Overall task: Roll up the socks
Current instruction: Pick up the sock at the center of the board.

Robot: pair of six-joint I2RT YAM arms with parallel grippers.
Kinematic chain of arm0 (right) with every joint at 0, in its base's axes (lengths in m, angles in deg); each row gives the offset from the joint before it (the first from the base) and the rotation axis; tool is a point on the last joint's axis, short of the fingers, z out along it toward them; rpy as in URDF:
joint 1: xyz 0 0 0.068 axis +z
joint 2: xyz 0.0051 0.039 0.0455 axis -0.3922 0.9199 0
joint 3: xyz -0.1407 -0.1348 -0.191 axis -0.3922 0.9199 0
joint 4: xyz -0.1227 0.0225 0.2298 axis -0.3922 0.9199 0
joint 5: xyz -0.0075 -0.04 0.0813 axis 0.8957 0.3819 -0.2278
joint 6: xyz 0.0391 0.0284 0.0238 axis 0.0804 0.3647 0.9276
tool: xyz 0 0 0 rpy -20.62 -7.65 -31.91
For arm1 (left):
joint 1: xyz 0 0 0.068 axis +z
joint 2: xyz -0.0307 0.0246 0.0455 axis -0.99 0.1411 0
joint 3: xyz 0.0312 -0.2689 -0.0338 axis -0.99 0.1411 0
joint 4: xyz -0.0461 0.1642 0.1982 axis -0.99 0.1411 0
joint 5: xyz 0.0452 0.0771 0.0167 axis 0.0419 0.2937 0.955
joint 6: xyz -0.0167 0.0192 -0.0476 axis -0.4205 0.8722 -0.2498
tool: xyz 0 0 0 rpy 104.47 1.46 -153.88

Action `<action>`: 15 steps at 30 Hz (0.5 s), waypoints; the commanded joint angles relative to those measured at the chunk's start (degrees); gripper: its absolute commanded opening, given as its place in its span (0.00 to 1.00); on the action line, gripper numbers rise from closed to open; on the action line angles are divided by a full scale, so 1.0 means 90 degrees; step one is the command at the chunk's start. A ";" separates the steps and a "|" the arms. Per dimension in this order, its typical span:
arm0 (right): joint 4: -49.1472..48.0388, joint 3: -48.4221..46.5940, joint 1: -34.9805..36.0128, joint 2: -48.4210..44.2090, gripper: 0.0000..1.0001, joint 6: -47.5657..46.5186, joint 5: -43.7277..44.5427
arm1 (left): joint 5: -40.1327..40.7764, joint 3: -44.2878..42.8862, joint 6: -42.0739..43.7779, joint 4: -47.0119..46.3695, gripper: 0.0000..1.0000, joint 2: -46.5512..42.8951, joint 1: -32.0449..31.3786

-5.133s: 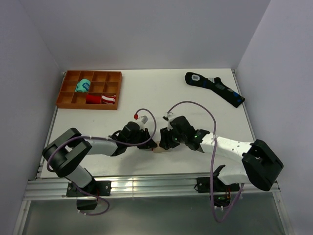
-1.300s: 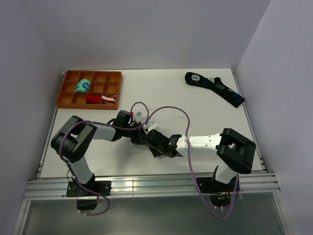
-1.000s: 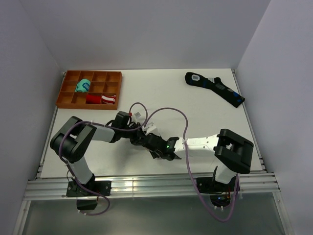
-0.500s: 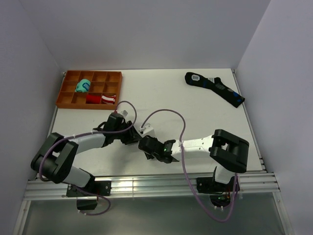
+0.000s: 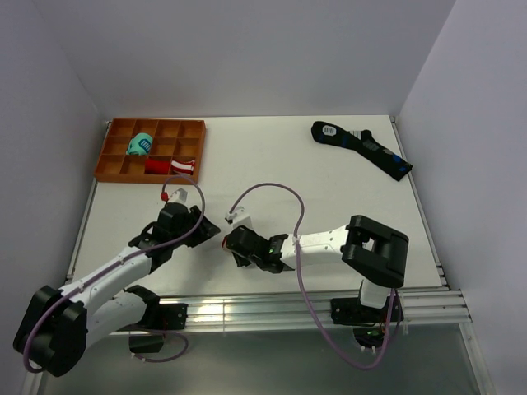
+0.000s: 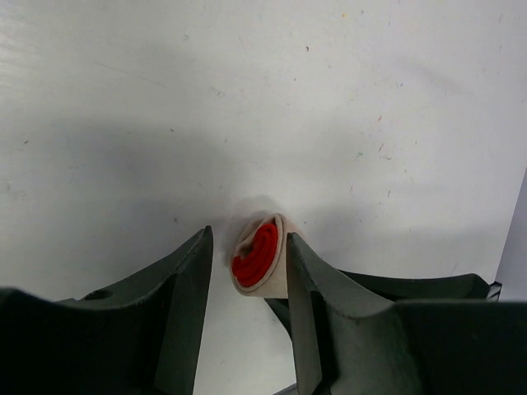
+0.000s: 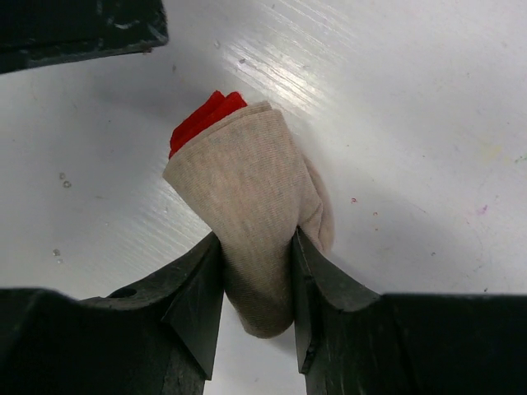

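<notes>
The socks are a small beige roll (image 7: 247,197) with a red core, lying on the white table. My right gripper (image 7: 255,237) is shut on the roll's beige body, its fingers (image 7: 198,280) pressing both sides. In the left wrist view the roll's (image 6: 259,257) red end faces the camera. My left gripper (image 6: 247,239) is open and held clear of the roll, with a gap on the left side. In the top view the left gripper (image 5: 214,230) and right gripper (image 5: 234,244) stand apart near the table's front centre, and the roll is mostly hidden by the right one.
An orange divided tray (image 5: 140,178) stands at the back left, holding a teal bundle (image 5: 140,146) and a red-and-white bundle (image 5: 170,166). A long black sock (image 5: 362,148) with blue and white marks lies at the back right. Cables loop over both arms.
Both grippers have moved left along the table's front, the right one carrying the roll. The left arm has drawn back and stretched out low to the left.
</notes>
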 commanded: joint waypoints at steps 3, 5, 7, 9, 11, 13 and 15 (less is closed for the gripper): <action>0.1134 0.0284 0.0108 0.0616 0.00 0.0102 -0.0840 | 0.0624 -0.0253 0.0100 0.0574 0.47 -0.0625 0.0009; 0.1105 0.0265 0.0108 0.0675 0.00 0.0044 -0.0840 | 0.0644 -0.0399 0.0296 0.0720 0.47 -0.0704 0.0009; 0.1036 0.0303 0.0118 0.0724 0.00 0.0014 -0.0821 | 0.0576 -0.0411 0.0482 0.0975 0.47 -0.0694 0.0009; 0.0949 0.0343 0.0108 0.0685 0.00 -0.0044 -0.0772 | 0.0430 -0.0226 0.0386 0.0975 0.48 -0.0811 -0.0001; 0.0939 0.0343 0.0108 0.0655 0.00 -0.0083 -0.0587 | 0.0205 -0.0127 0.0259 0.1024 0.47 -0.0802 0.0009; 0.0890 0.0275 0.0118 0.0684 0.00 -0.0151 -0.0479 | 0.0020 -0.0069 0.0005 0.1092 0.47 -0.0743 -0.0011; 0.0861 0.0197 0.0108 0.0801 0.00 -0.0161 -0.0410 | -0.0097 -0.0001 -0.0317 0.1093 0.48 -0.0656 -0.0030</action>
